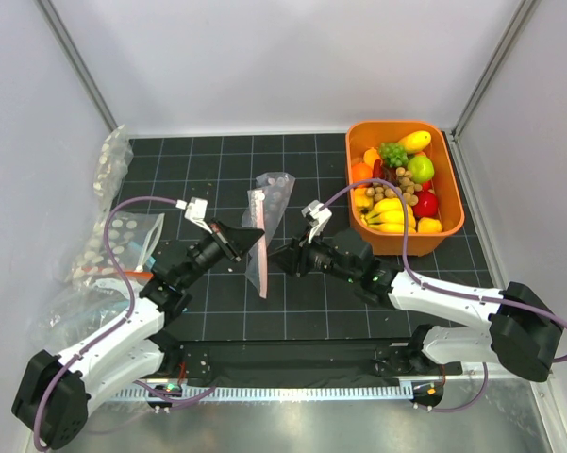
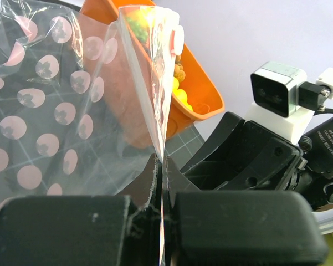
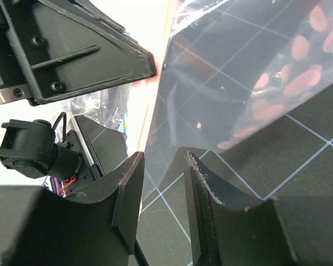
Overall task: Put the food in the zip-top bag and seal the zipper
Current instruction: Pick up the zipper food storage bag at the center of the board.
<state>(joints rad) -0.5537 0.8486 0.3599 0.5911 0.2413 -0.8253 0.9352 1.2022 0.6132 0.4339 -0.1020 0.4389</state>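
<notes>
While your left gripper point(image 2: 159, 166) pinched the bag point(image 1: 260, 226) by its edge, upright mid-table, your right gripper point(image 3: 163, 166) sat with jaws apart around the opposite lip. You seemed to be opening the mouth; next, that lip needed clamping and drawing away. The fruit point(image 1: 401, 184) lay in the tub point(image 1: 358, 132).

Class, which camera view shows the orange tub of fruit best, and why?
The top view: almost the whole orange tub and its toy fruit show. The left wrist view catches one end behind the bag; the right wrist view shows none of it.

Lab test booth: white walls point(image 1: 283, 57), gridded mat point(image 1: 217, 162)
</notes>
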